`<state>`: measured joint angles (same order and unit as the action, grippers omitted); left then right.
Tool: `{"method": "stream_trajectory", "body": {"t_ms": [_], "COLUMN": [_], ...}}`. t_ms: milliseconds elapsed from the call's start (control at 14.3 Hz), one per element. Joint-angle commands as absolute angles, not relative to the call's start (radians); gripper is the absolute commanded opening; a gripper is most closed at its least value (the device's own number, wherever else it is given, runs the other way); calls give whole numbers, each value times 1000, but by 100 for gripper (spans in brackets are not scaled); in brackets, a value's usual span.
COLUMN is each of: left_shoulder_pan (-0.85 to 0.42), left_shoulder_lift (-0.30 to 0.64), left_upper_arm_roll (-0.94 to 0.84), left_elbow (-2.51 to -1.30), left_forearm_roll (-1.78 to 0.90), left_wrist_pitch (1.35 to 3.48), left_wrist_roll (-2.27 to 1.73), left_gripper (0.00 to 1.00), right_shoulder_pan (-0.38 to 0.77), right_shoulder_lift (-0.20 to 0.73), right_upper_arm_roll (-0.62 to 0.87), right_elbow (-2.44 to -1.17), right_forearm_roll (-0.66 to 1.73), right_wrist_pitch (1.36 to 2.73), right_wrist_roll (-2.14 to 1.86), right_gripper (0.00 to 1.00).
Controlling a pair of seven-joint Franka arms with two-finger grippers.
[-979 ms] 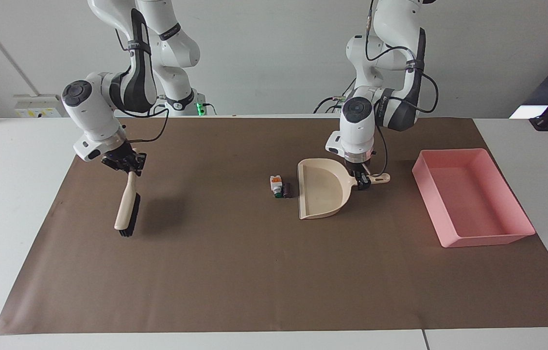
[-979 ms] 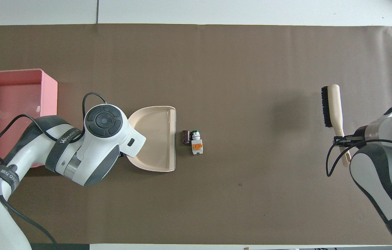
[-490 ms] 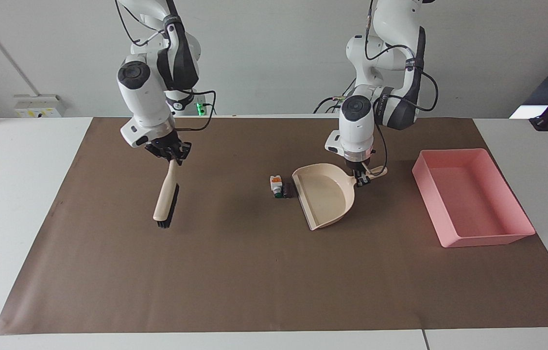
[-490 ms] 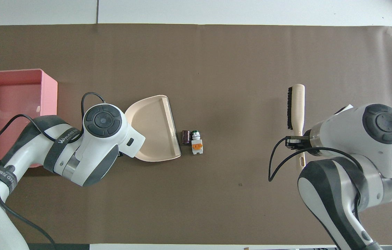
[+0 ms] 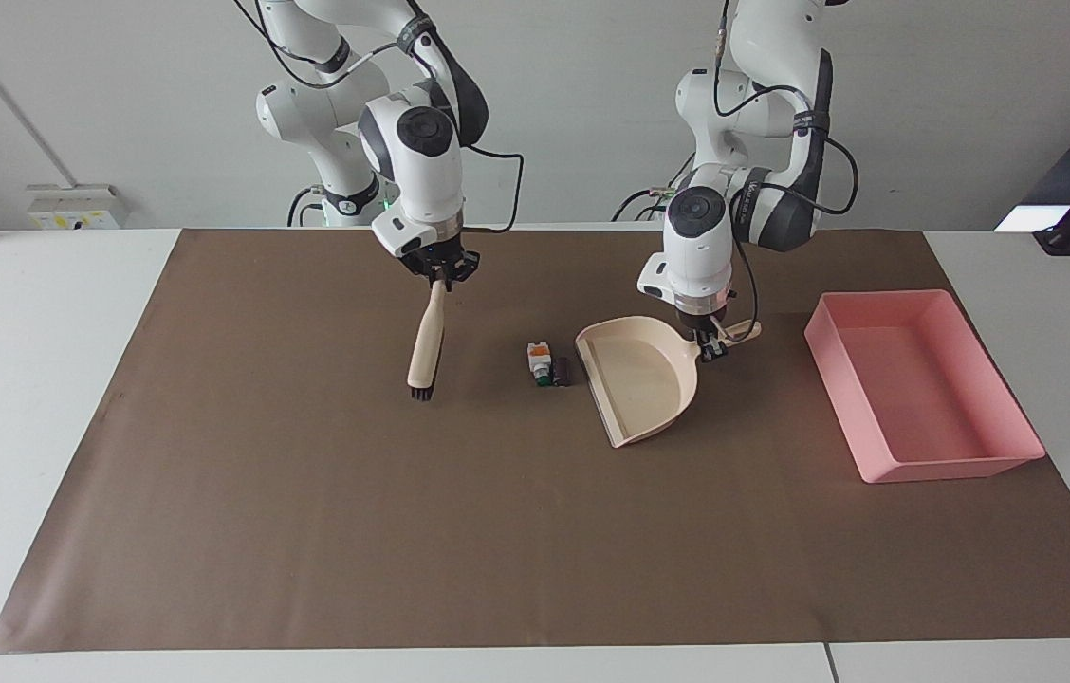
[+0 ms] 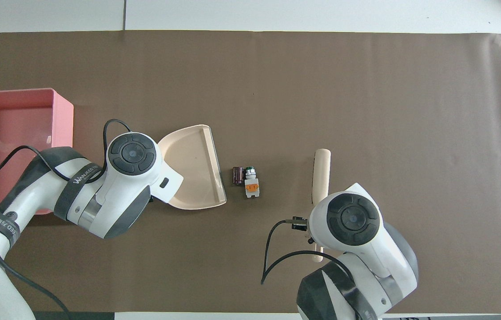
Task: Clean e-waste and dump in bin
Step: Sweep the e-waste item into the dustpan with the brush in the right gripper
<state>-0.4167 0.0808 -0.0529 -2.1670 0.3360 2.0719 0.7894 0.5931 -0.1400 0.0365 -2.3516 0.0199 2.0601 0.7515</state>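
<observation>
E-waste (image 5: 546, 364) sits on the brown mat (image 5: 402, 531), two small pieces touching: a white one with orange and green marks, a dark cylinder. This is the landmark. On the side toward the left arm's end, just beside the cylinder but apart, lies the dustpan (image 5: 639, 379), its open lip turned to the pieces and slanted a little. Left gripper (image 5: 710, 351) is clamped on the dustpan handle. On the other side, toward the right arm's end, the brush (image 5: 425, 341) hangs from the right gripper (image 5: 440, 279), which grips its handle; long axis near upright, bristles down, close above the mat. The sweep likely runs from brush toward dustpan. Bin (image 5: 990, 467) rests past the dustpan, at the left arm's end. Mat is flat, with free room around the pieces.
</observation>
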Motion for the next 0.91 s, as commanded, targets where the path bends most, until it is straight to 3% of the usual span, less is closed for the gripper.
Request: {"method": "stream_trajectory", "body": {"t_ms": [0,490,840], "left_shoulder_pan": [-466,-526,-526], "left_shoulder_lift": [58,78,77], "left_upper_arm_roll": [-43,-46,-46], "left_elbow": [-2164,-2157,-2161], "left_forearm_roll": [399,402,403], "left_wrist_pitch": [2023,2005,2003], "left_wrist_roll": [778,798,796], "left_gripper": [0,0,0], "right_shoulder_pan": [649,733,821], "right_shoulder_lift": [-118,0,185], "right_upper_arm_roll": [29,34,35], "right_elbow": [-2358,-2306,-2157], "right_forearm_roll": [25,40,147], "right_wrist_pitch": [2101,2180,2307], "right_wrist_roll": [781,784,758], "right_gripper": [0,0,0]}}
